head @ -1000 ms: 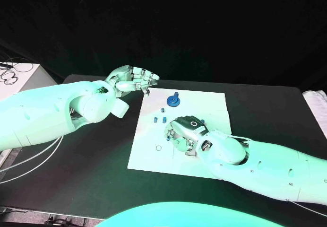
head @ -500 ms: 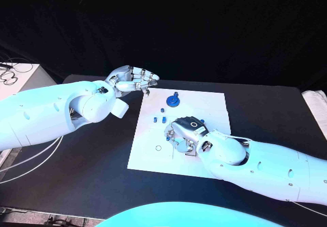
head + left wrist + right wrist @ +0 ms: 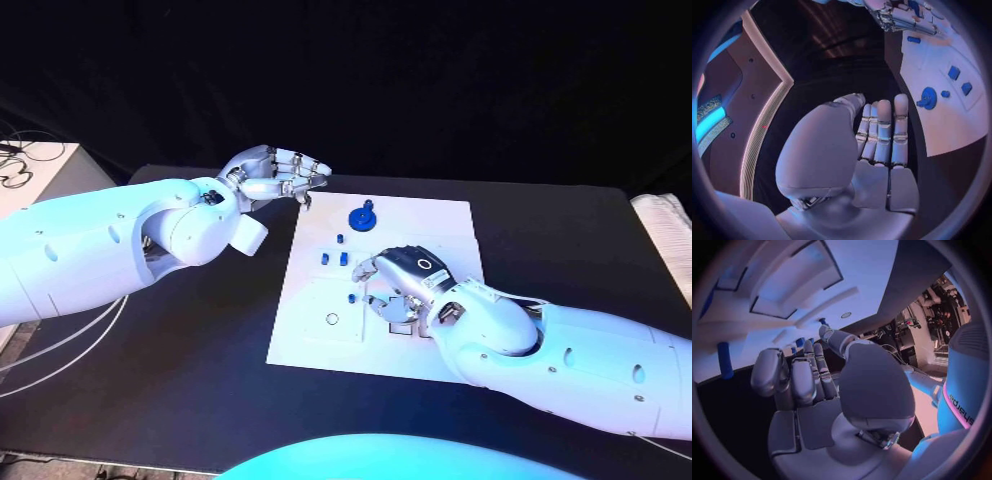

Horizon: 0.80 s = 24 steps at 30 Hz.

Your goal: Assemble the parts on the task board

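Plainly the risk sits at the middle of the task board (image 3: 433, 222), the white plate lying in the middle of the black worktop (image 3: 577, 240): the right hand (image 3: 401, 283) is low over the board's centre with its fingers bent down among the recesses there, and a small blue part (image 3: 355, 297) lies just beside those fingertips, so a careless sweep could, in my judgement, knock it across the smooth plate or out of line with its seat. Whether that hand holds anything I cannot tell; the fingers are curled, but what lies under them is hidden, and the right wrist view gives only bent fingers above the board's outlined slots and a blue peg (image 3: 724, 367). The board itself is flat and square-cornered, with a dark blue round part carrying a small knob (image 3: 364, 213) near its far edge, a pair of small blue blocks (image 3: 336, 258) between that and the right hand, a tiny blue piece (image 3: 340, 238) above them, and a drawn ring (image 3: 332, 319) toward the near left corner. The left hand (image 3: 281, 175) hovers off the board's far left corner, fingers curled together on nothing visible; if it came in while the right is working, the two could collide.
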Each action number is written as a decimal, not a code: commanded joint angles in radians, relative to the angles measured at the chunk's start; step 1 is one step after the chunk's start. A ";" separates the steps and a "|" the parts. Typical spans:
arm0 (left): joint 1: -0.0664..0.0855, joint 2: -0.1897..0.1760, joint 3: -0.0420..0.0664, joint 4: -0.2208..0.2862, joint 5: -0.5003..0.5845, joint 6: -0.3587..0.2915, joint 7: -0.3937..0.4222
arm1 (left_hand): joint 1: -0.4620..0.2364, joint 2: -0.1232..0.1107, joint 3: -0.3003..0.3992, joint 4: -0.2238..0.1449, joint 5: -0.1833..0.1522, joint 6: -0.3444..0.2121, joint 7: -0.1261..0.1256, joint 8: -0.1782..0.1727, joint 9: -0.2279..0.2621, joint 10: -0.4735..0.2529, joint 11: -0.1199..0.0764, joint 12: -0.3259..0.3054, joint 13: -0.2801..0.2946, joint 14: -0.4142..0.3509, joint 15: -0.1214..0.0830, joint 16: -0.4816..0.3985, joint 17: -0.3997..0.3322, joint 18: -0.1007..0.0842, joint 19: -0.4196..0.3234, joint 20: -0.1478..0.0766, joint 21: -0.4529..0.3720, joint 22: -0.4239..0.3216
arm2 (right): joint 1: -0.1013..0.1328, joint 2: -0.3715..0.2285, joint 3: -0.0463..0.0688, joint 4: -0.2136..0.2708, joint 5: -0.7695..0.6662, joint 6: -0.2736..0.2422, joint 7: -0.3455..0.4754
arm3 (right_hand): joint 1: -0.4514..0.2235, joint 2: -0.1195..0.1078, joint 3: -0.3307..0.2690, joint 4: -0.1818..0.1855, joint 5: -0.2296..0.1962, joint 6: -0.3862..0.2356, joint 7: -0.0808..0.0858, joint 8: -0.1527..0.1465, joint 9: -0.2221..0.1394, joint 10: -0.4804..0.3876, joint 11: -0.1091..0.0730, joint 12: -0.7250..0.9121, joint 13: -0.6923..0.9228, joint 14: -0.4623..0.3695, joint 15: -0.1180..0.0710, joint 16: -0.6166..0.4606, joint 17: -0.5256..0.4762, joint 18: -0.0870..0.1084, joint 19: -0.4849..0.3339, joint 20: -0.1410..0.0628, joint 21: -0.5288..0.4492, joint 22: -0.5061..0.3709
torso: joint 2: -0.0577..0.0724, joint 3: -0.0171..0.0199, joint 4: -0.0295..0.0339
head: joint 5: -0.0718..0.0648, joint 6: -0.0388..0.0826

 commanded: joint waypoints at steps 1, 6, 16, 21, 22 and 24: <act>0.000 0.002 0.000 -0.001 0.001 0.018 0.004 | -0.006 -0.003 0.007 0.000 -0.001 -0.007 0.001 0.005 0.001 -0.008 -0.001 -0.003 -0.001 0.005 0.005 -0.005 0.002 0.014 0.002 0.006 0.005 0.002 | 0.014 -0.032 0.006 0.026 0.038 -0.040 0.000 | 0.007 -0.003 -0.006 0.001 -0.002 -0.005 0.003 -0.007 -0.001 -0.003 -0.005 0.005 0.000 -0.002 -0.003 0.006 0.001 0.006 0.003 0.000 0.003 0.023 | 0.000 -0.0005 -0.0011 | -0.007 0.006; -0.001 0.001 0.000 -0.001 0.001 0.019 0.004 | -0.006 -0.002 0.008 0.000 -0.001 -0.008 0.001 0.006 0.002 -0.010 -0.001 -0.004 -0.001 0.004 0.006 -0.006 0.002 0.014 0.001 0.007 0.005 0.002 | 0.046 -0.096 0.021 0.060 0.093 -0.023 -0.001 | 0.008 0.006 -0.008 0.005 -0.002 0.010 0.005 -0.004 0.002 0.020 -0.013 0.042 0.004 0.022 -0.010 0.043 0.049 -0.006 0.031 -0.005 0.064 0.054 | 0.000 -0.0006 -0.0035 | -0.021 0.016; -0.002 0.004 -0.002 -0.003 0.001 0.026 0.005 | -0.007 -0.002 0.009 0.000 -0.001 -0.009 0.001 0.006 0.002 -0.010 0.000 -0.005 -0.001 0.004 0.006 -0.007 0.003 0.014 0.001 0.007 0.005 0.002 | 0.129 -0.192 0.037 0.040 0.189 0.189 -0.002 | -0.012 -0.007 -0.071 0.022 -0.002 0.002 -0.005 -0.020 -0.001 -0.015 -0.013 0.063 -0.007 0.030 -0.009 0.061 0.062 -0.010 0.042 -0.007 0.079 0.063 | -0.001 -0.0004 -0.0052 | -0.038 0.030; -0.003 0.004 -0.003 -0.004 0.001 0.028 0.005 | -0.007 -0.002 0.009 0.000 -0.001 -0.009 0.001 0.006 0.002 -0.010 0.000 -0.005 -0.001 0.004 0.006 -0.007 0.003 0.014 0.001 0.007 0.005 0.002 | 0.138 -0.195 0.038 0.018 0.159 0.230 0.004 | 0.018 0.011 -0.168 0.039 0.000 -0.005 -0.023 -0.036 -0.006 -0.049 -0.008 0.083 -0.010 0.020 -0.005 0.058 0.047 -0.006 0.035 -0.002 0.057 0.055 | 0.001 0.0024 -0.0057 | -0.040 0.033; -0.004 0.005 -0.003 -0.004 0.001 0.029 0.005 | -0.007 -0.002 0.009 0.000 -0.001 -0.009 0.001 0.006 0.002 -0.010 0.000 -0.005 -0.001 0.004 0.006 -0.007 0.003 0.014 0.001 0.007 0.005 0.002 | 0.138 -0.194 0.038 0.014 0.153 0.236 0.004 | 0.026 0.015 -0.187 0.043 0.000 -0.007 -0.026 -0.040 -0.008 -0.057 -0.007 0.087 -0.010 0.019 -0.004 0.057 0.045 -0.006 0.034 -0.001 0.054 0.054 | 0.002 0.0028 -0.0058 | -0.040 0.033; -0.004 0.005 -0.004 -0.004 0.001 0.030 0.005 | -0.007 -0.002 0.009 0.000 -0.001 -0.009 0.001 0.006 0.002 -0.010 0.000 -0.005 -0.001 0.004 0.006 -0.007 0.003 0.014 0.001 0.007 0.005 0.002 | 0.138 -0.190 0.037 0.006 0.143 0.255 0.002 | 0.044 0.021 -0.217 0.050 0.001 -0.007 -0.028 -0.045 -0.010 -0.068 -0.005 0.095 -0.011 0.017 -0.002 0.059 0.043 -0.005 0.033 0.000 0.050 0.053 | 0.001 0.0012 -0.0042 | -0.043 0.032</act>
